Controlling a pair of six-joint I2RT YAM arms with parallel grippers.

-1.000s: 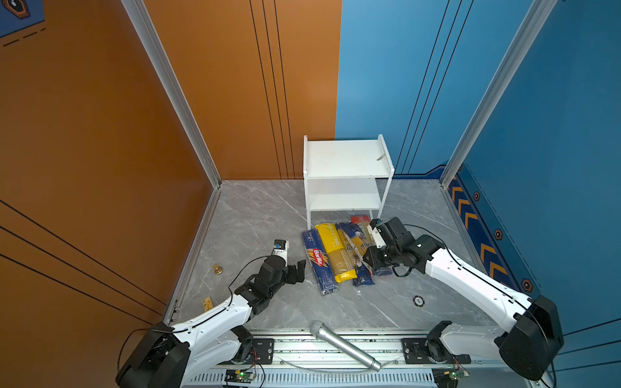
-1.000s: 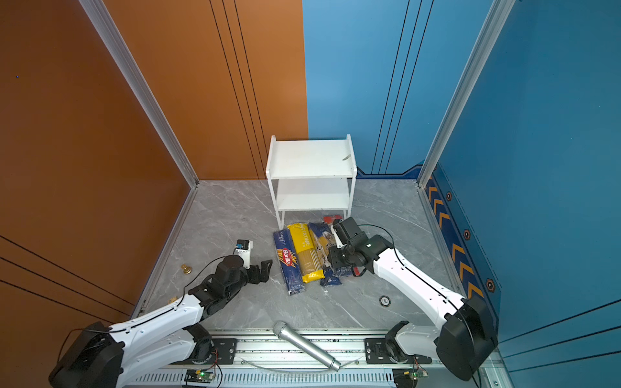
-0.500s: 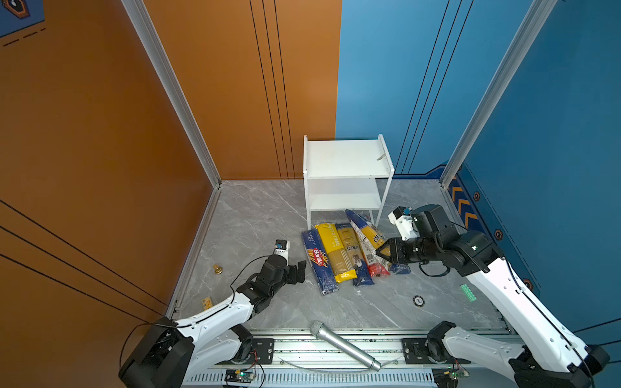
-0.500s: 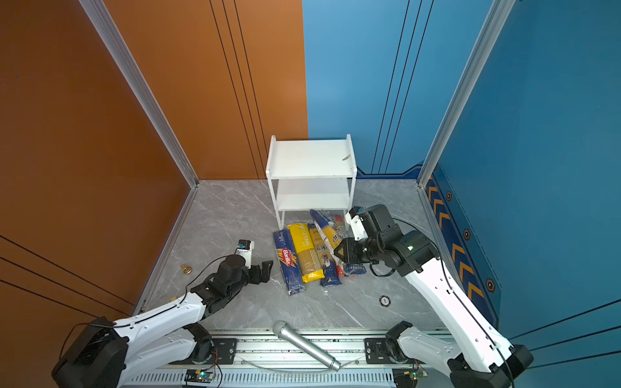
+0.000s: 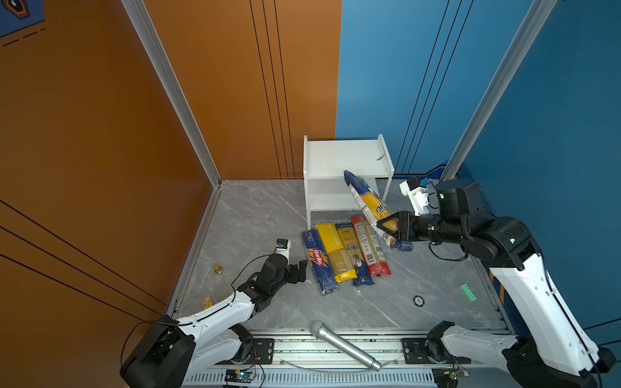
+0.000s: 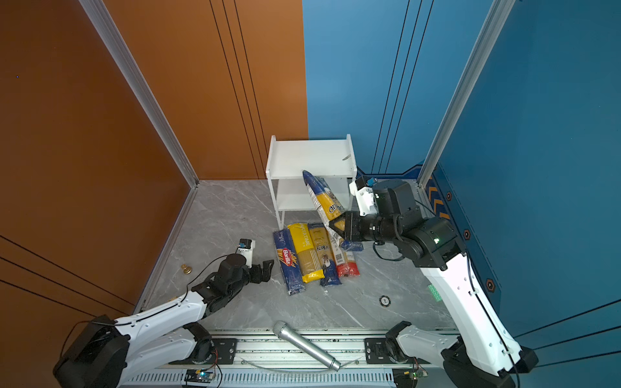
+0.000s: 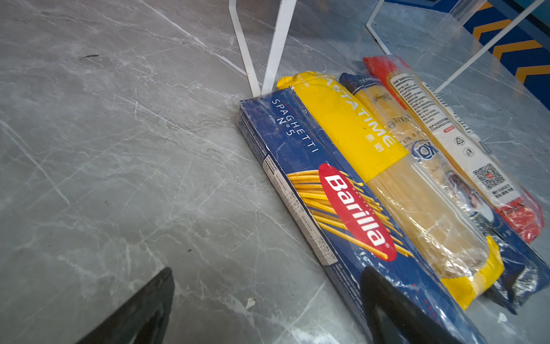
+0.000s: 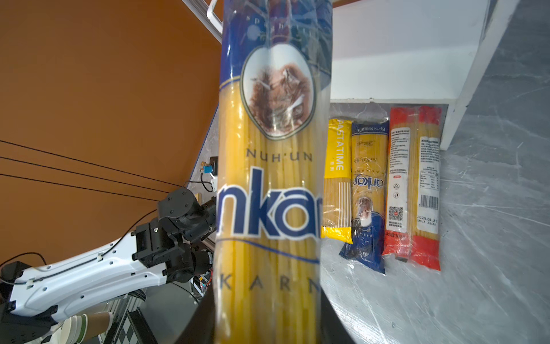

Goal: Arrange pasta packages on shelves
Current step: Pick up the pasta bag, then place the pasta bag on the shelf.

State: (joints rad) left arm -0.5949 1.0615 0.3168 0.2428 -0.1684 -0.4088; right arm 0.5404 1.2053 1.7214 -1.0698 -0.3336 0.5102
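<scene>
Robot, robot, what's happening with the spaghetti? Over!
Right jaws shut on ankara bag, tilted toward shelves. Left jaws open beside Barilla pack. Way to shelves looks open.

In a top view, right gripper [image 5: 384, 228] is clamping a blue-and-yellow bag [image 5: 364, 198] near its lower end — top end is tilting up across the white rack [image 5: 346, 158]. Four other bags [image 5: 337, 255] are lying side by side, left gripper [image 5: 300, 271] sitting beside the dark blue bag [image 5: 319, 265].

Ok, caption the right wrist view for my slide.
Right gripper holds a blue-and-yellow ankara spaghetti bag before the white shelf rack.
</scene>
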